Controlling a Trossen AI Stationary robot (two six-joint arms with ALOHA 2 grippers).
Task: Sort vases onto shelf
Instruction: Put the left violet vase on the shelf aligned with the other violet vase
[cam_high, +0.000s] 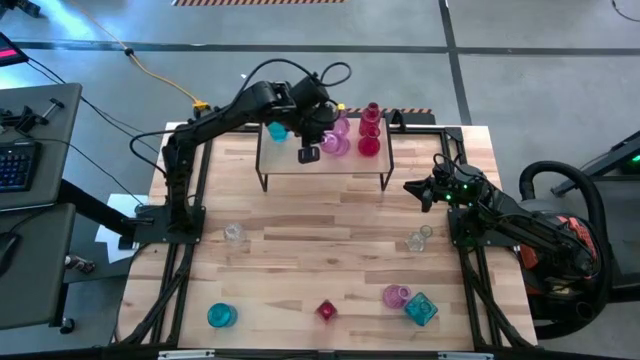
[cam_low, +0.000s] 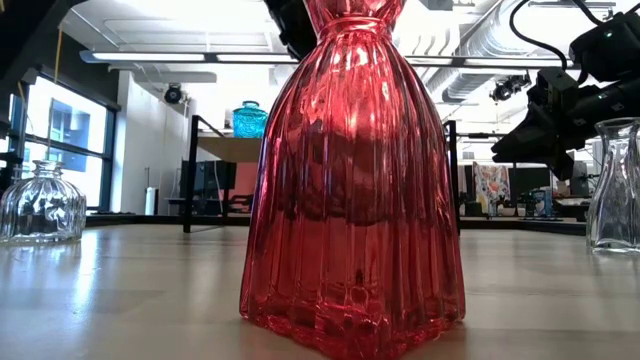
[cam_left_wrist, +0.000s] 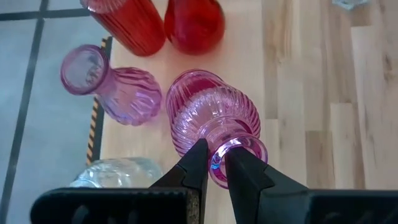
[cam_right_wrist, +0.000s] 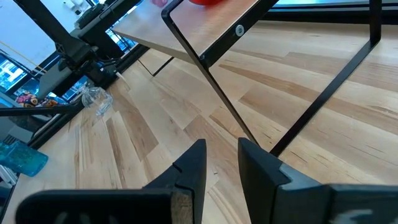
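1. High view: the left gripper (cam_high: 309, 153) is over the shelf (cam_high: 372, 165), beside a pink vase (cam_high: 334, 143) near the top's middle. A teal vase (cam_high: 277, 131), a second pink one and two red vases (cam_high: 369, 141) also stand there. On the slat table (cam_high: 300, 260) remain a clear vase (cam_high: 234, 234), a clear bottle-like vase (cam_high: 419, 238), a teal round vase (cam_high: 220, 316), a small red faceted vase (cam_high: 326, 311), a pink one (cam_high: 396, 296) and a teal faceted vase (cam_high: 421, 308). The right gripper (cam_high: 424, 191) waits just off the shelf's right end.

2. Low view: a ribbed red vase (cam_low: 352, 190) fills the middle of the frame (close to the lens); clear vases stand at either edge.

3. Left wrist view: the fingers (cam_left_wrist: 196, 167) are pinched on the rim of the ribbed pink vase (cam_left_wrist: 211, 118), one inside the mouth, one outside. Its base seems to sit on the shelf top.

4. Right wrist view: the right fingers (cam_right_wrist: 193, 165) stand parted, holding nothing, facing the shelf's black legs (cam_right_wrist: 211, 68).

5. Judgement: placing step, about halfway through. Next move calls for releasing the rim and lifting straight up, without nudging the neighbouring vases.
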